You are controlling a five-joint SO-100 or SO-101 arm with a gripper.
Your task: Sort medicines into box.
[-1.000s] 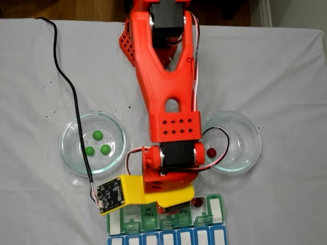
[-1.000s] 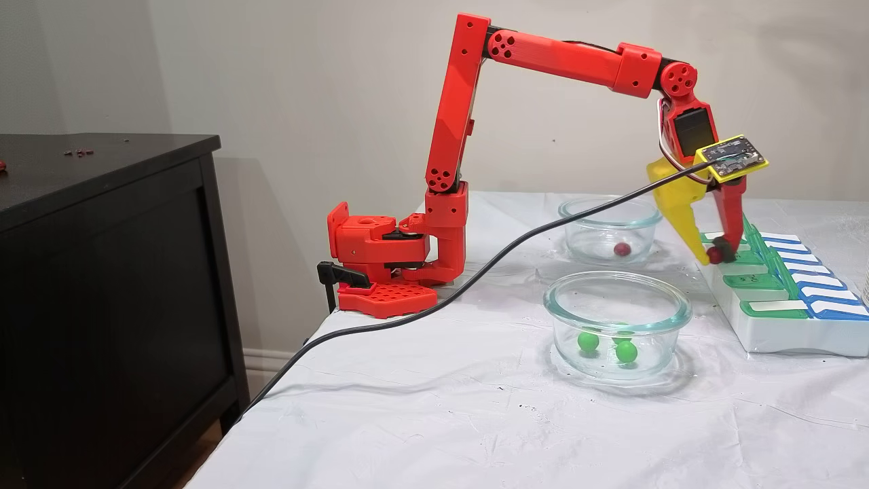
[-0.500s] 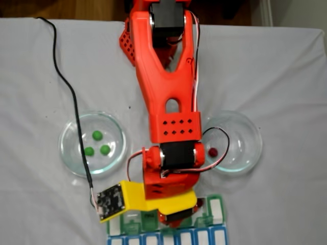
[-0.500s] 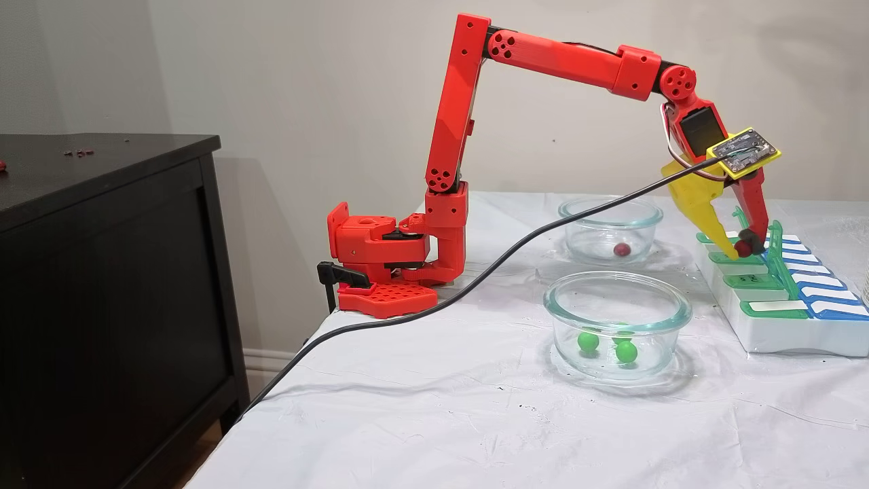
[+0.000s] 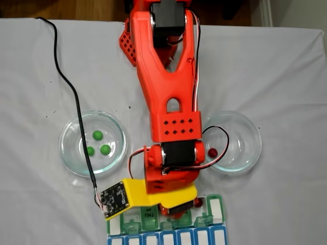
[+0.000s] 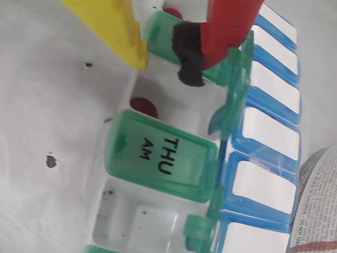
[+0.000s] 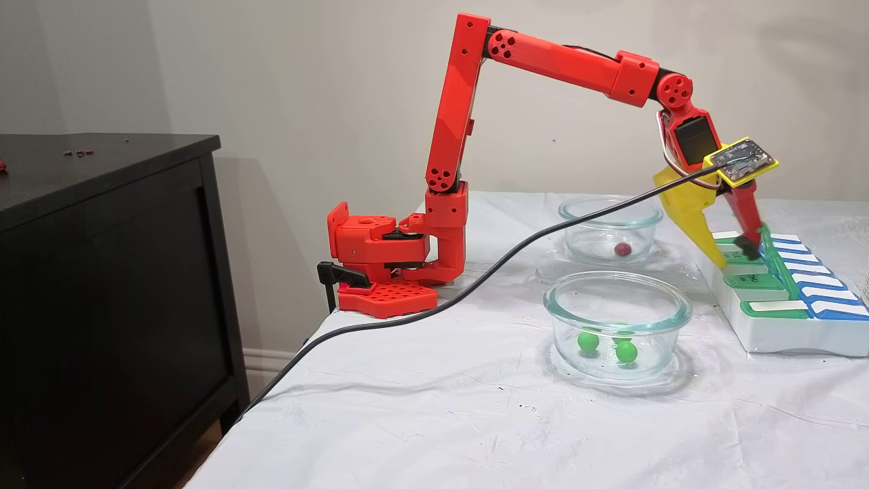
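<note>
The red arm's gripper (image 6: 166,60) hangs over the pill organizer (image 6: 263,132), its yellow finger and black-padded red finger parted with nothing between them. In the wrist view one dark red ball (image 6: 144,107) lies in an open white compartment at 12 o'clock from the closed THU AM lid (image 6: 160,155); a second red ball (image 6: 172,12) shows beyond the next green lid. From above, another red ball (image 5: 212,152) sits in the right glass dish (image 5: 249,133), three green balls (image 5: 98,144) in the left dish (image 5: 71,130) at 9 o'clock of the arm
</note>
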